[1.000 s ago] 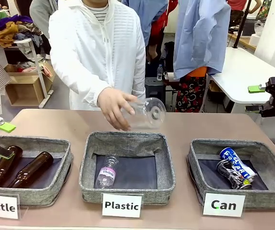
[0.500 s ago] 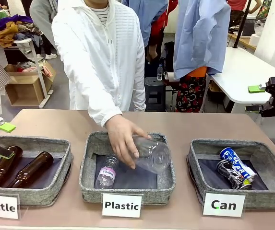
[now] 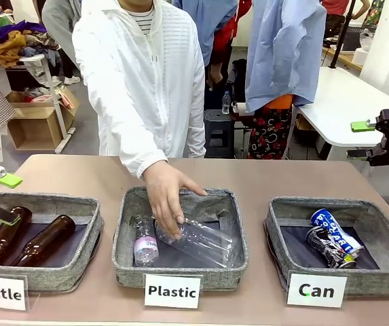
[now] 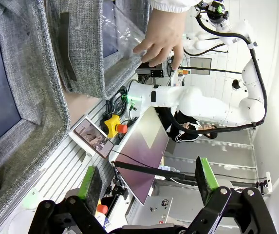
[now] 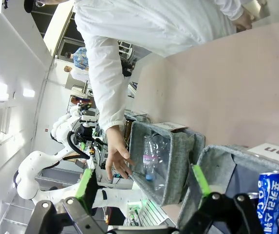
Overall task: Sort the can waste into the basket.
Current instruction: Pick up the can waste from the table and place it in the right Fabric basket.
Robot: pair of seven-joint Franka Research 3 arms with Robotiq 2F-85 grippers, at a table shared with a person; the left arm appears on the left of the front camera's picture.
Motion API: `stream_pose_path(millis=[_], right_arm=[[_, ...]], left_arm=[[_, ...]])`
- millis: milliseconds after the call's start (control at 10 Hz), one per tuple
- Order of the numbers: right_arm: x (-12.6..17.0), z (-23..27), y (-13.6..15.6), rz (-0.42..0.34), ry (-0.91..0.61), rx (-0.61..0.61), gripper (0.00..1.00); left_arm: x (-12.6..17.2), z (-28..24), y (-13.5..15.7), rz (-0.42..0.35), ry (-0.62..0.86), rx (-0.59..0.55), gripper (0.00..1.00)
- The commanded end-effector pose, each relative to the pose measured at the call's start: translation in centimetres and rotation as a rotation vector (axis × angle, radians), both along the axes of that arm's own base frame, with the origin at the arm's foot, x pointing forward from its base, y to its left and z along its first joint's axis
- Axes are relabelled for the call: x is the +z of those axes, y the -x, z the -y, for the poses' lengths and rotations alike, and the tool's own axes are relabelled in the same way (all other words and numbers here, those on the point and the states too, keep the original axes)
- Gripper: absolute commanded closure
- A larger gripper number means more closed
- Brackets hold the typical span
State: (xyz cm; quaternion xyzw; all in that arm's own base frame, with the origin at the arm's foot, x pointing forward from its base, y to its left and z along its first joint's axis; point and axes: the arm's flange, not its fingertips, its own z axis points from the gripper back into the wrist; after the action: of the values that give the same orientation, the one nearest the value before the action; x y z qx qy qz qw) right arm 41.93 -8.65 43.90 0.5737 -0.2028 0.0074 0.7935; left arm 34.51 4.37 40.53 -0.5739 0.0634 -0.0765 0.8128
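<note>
The blue-and-white can [image 3: 332, 226] and the dark black-and-silver can [image 3: 324, 246] lie together in the grey basket [image 3: 337, 273] at the right, behind the white "Can" card [image 3: 316, 290]. My right gripper [image 3: 358, 140] hangs open and empty above the table's far right edge, well behind that basket. The right wrist view shows its open fingers [image 5: 143, 184] over the basket's wall [image 5: 215, 161], with the blue can [image 5: 271, 200] in the corner. At the far left my left gripper [image 3: 3, 198] stands open and empty; its fingers [image 4: 149, 180] are spread wide.
A person's hand [image 3: 163, 197] presses a clear plastic bottle [image 3: 206, 242] into the middle "Plastic" basket [image 3: 180, 269], beside a small bottle [image 3: 145, 246]. Two brown bottles [image 3: 45, 239] lie in the left "Bottle" basket [image 3: 51, 273]. Bare table runs behind the baskets.
The person's hand has brought the clear bottle down from above the table into the Plastic basket. Both grippers have stayed still and open.
</note>
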Motion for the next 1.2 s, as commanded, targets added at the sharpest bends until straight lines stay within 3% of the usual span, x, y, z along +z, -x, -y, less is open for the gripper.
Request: stream_pose_path(millis=[0, 1100], right_arm=[[0.07, 0.02, 0.42, 0.017, 0.012, 0.017, 0.0], [0.07, 0.02, 0.42, 0.017, 0.012, 0.017, 0.0]], left_arm=[[0.07, -0.19, 0.26, 0.005, 0.006, -0.002, 0.0], [0.07, -0.19, 0.26, 0.005, 0.006, -0.002, 0.0]])
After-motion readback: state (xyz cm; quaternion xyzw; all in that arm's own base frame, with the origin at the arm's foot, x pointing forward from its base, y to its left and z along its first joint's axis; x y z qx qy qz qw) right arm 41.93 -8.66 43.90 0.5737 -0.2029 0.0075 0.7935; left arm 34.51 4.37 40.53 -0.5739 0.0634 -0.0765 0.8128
